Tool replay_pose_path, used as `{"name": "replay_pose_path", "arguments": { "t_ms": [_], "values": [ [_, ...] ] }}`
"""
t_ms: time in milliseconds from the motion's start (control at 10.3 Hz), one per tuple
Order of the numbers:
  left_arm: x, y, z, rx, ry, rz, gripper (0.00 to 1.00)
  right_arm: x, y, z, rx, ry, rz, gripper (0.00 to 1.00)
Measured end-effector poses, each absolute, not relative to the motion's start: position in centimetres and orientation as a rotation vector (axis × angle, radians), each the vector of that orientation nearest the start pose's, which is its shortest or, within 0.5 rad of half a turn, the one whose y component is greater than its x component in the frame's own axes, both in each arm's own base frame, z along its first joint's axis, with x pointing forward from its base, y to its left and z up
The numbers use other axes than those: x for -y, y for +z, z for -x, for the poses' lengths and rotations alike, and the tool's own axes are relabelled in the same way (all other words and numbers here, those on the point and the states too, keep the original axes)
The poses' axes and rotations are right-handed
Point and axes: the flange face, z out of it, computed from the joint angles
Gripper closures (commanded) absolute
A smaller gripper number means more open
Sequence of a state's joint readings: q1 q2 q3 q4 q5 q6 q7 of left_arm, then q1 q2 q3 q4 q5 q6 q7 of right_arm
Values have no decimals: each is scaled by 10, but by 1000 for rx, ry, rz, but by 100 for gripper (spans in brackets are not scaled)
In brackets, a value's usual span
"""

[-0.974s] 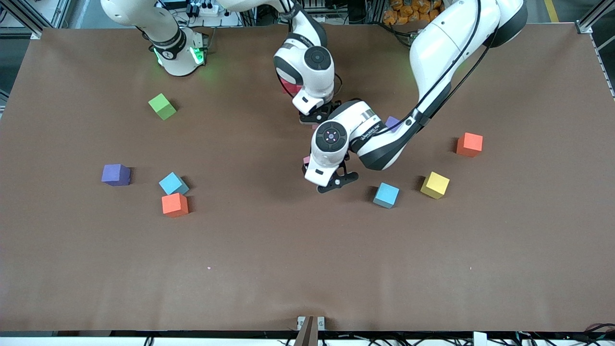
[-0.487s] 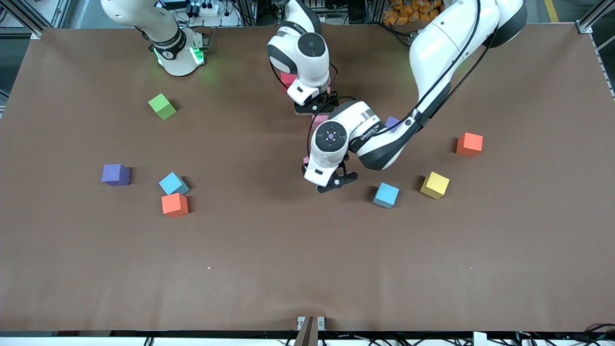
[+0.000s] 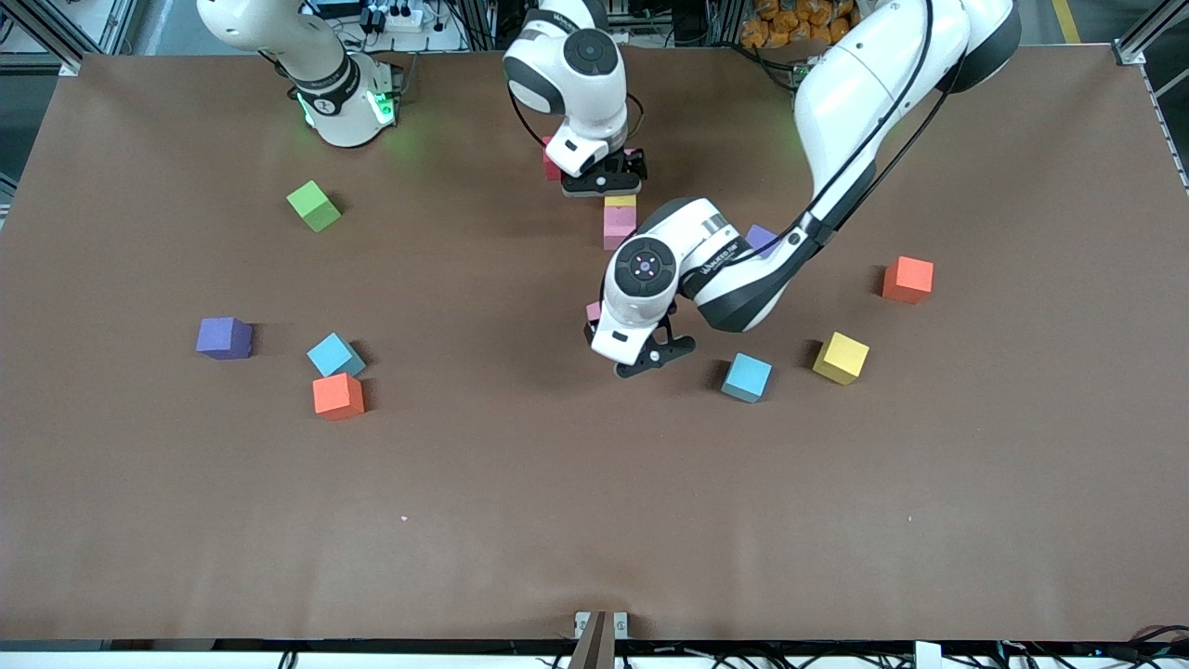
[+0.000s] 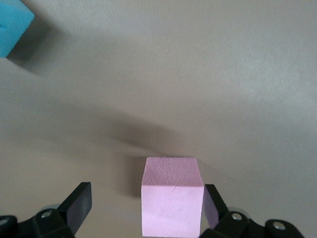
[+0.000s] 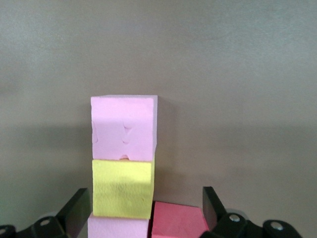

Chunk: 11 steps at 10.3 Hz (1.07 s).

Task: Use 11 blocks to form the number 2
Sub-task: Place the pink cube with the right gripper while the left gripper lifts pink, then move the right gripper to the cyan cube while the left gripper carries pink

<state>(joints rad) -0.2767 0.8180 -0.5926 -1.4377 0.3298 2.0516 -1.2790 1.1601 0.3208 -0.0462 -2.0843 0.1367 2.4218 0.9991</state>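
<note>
My right gripper (image 3: 604,181) is open over a started figure at the table's middle, toward the robots' bases. The right wrist view shows a line of a pink cube (image 5: 124,128), a yellow cube (image 5: 122,188) and another pink cube (image 5: 119,229), with a red cube (image 5: 178,222) beside the last. The front view shows the yellow cube (image 3: 620,200), the pink cube (image 3: 619,227) and the red cube (image 3: 554,160). My left gripper (image 3: 596,321) is open above a pink cube (image 4: 172,196) that rests on the table.
Loose cubes: purple (image 3: 760,239), orange (image 3: 908,280), yellow (image 3: 841,358) and light blue (image 3: 747,376) toward the left arm's end; lime-green (image 3: 313,205), purple (image 3: 224,337), light blue (image 3: 334,354) and orange (image 3: 338,396) toward the right arm's end.
My right gripper has drawn back toward the robots' bases, uncovering the yellow and pink cubes. My left gripper has hardly moved.
</note>
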Motion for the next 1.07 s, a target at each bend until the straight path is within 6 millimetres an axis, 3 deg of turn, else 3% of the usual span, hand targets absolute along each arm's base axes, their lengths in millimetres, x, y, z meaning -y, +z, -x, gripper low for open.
{"name": "replay_pose_path", "arguments": {
  "t_ms": [195, 292, 682, 1071],
  "values": [
    [478, 255, -530, 594, 242, 3090, 0, -514, 279, -262, 34, 82, 3124, 0],
    [482, 255, -527, 587, 239, 3100, 0, -504, 283, -274, 20, 67, 3150, 0],
    [502, 244, -515, 590, 259, 3153, 0, -442, 296, -360, -89, -7, 3186, 0],
    [509, 227, -505, 610, 289, 3139, 0, -350, 313, -450, -96, -71, 3201, 0]
  ]
}}
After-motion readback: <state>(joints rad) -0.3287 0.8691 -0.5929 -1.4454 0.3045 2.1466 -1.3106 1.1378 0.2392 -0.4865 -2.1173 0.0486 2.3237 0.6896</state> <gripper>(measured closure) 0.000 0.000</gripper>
